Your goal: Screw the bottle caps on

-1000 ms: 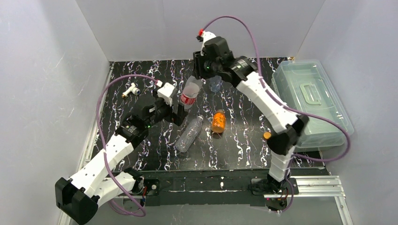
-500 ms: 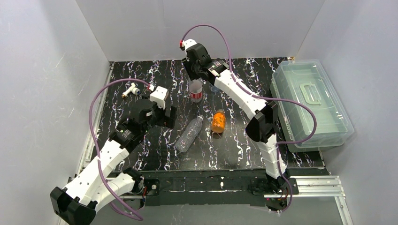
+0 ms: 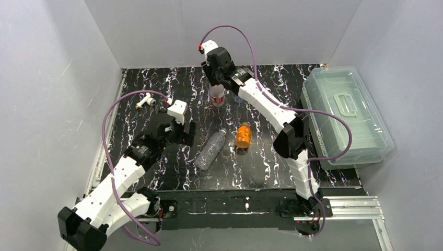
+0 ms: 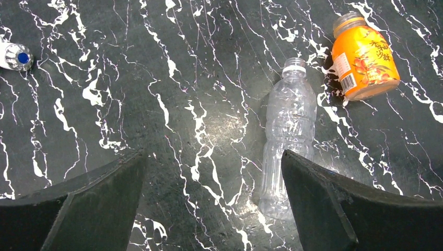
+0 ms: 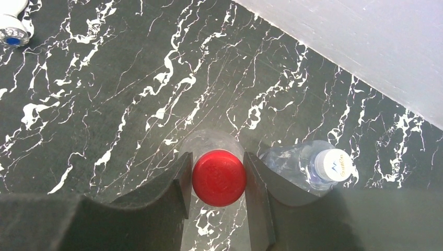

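The red cap (image 5: 218, 180) sits on a standing bottle (image 3: 217, 97) at about 12 o'clock from the middle of the table (image 3: 271, 162). It is small, light, hard and a bit slippery, so it is best pinched by its round side. The right gripper (image 5: 217, 159) points down at a slant and squeezes the cap from 9 and 3 o'clock, though how tight it is screwed on cannot be told. The left gripper (image 4: 213, 157) hangs wide and holds nothing, at about 9 o'clock of a lying bottle (image 4: 289, 130).
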Controlling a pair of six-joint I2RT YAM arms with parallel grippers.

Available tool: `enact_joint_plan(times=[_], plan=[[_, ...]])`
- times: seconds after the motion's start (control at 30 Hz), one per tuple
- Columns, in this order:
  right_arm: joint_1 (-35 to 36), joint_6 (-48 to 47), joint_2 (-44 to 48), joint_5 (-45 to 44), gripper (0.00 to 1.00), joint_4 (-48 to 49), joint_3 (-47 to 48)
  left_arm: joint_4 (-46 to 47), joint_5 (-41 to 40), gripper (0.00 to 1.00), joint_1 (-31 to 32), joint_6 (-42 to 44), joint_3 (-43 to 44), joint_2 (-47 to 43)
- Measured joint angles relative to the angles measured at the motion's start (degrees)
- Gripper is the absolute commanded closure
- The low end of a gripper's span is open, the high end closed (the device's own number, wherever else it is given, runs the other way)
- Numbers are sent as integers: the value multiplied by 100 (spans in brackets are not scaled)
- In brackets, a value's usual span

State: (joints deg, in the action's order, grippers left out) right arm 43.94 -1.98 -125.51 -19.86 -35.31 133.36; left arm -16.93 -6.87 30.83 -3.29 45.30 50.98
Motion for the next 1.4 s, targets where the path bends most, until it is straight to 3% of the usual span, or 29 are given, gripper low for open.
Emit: enact_joint_plan(times=[0.3, 0.63, 1.4], plan=[[-4, 4, 0, 4, 79, 125, -313, 17, -2, 2, -35, -37, -72, 2], [-11, 33, 83, 7, 65, 540, -658, 15, -2, 2, -42, -44, -81, 7], [-85, 210, 133, 57, 47, 549, -772, 22, 4, 2, -72, -81, -111, 81]])
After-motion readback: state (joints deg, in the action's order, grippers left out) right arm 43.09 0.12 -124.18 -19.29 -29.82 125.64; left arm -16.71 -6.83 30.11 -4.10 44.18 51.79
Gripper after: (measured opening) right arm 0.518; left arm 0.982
